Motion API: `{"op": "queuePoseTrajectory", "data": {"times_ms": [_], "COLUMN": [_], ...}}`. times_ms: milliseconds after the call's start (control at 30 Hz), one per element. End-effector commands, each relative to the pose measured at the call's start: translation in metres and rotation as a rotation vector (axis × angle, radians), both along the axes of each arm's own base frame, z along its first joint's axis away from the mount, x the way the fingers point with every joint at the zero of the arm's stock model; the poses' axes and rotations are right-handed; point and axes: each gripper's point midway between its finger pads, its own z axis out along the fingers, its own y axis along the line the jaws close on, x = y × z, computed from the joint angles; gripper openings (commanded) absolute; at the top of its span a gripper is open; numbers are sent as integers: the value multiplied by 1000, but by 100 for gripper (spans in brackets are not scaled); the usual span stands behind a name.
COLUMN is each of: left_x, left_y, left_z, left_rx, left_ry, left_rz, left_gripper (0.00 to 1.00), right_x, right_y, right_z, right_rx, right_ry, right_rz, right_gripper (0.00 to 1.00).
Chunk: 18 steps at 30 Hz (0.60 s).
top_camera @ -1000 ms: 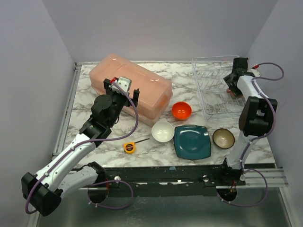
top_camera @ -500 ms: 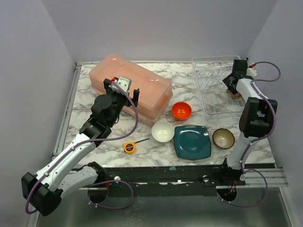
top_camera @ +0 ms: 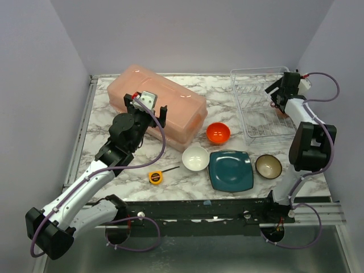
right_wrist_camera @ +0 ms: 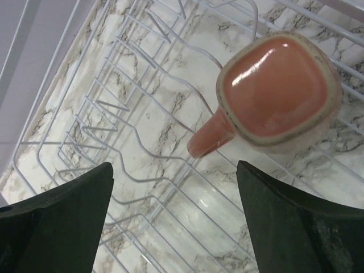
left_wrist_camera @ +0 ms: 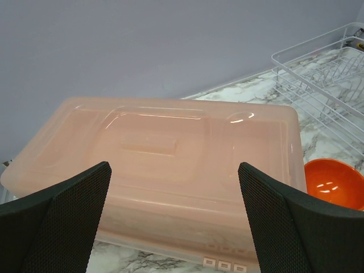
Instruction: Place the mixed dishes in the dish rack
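The wire dish rack (top_camera: 257,108) stands at the back right. A pinkish mug (right_wrist_camera: 278,94) sits upside down inside it, handle toward my right gripper (right_wrist_camera: 173,227), which hovers open and empty above the rack's far right side (top_camera: 280,95). On the table in front lie an orange bowl (top_camera: 218,132), a white bowl (top_camera: 195,158), a teal square plate (top_camera: 230,170) and a dark bowl with a tan inside (top_camera: 268,166). My left gripper (top_camera: 149,111) is open and empty in front of the pink tub (left_wrist_camera: 170,153). The round pale-green plate is out of view.
The big pink plastic tub (top_camera: 156,105) lies at the back left. A yellow tape measure (top_camera: 154,177) lies near the front, left of the white bowl. The orange bowl (left_wrist_camera: 333,183) and the rack (left_wrist_camera: 324,74) show at the right of the left wrist view.
My right gripper has drawn back from the mug toward the rack's far right corner. The left arm and the dishes on the table have not moved.
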Motion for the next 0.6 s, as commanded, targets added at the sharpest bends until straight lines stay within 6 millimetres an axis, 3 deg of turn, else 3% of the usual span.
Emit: {"op": "queuePoseTrajectory", "data": {"times_ms": [0, 367, 433, 567], "left_x": [-3, -12, -13, -16], "left_y": [-3, -2, 1, 2], "left_z": [10, 19, 21, 24], "left_rx": [-23, -64, -68, -81], "left_ry": [-2, -26, -34, -45], "left_rz": [-28, -47, -37, -42], "left_gripper": [93, 93, 93, 93], "right_x": [-27, -174, -203, -267], "right_y": [14, 37, 37, 29], "right_z": [30, 59, 56, 29], "right_rx": [35, 71, 99, 147], "right_ry": [-28, 150, 177, 319], "right_rz": [49, 37, -41, -289], "right_gripper": [92, 94, 95, 100]}}
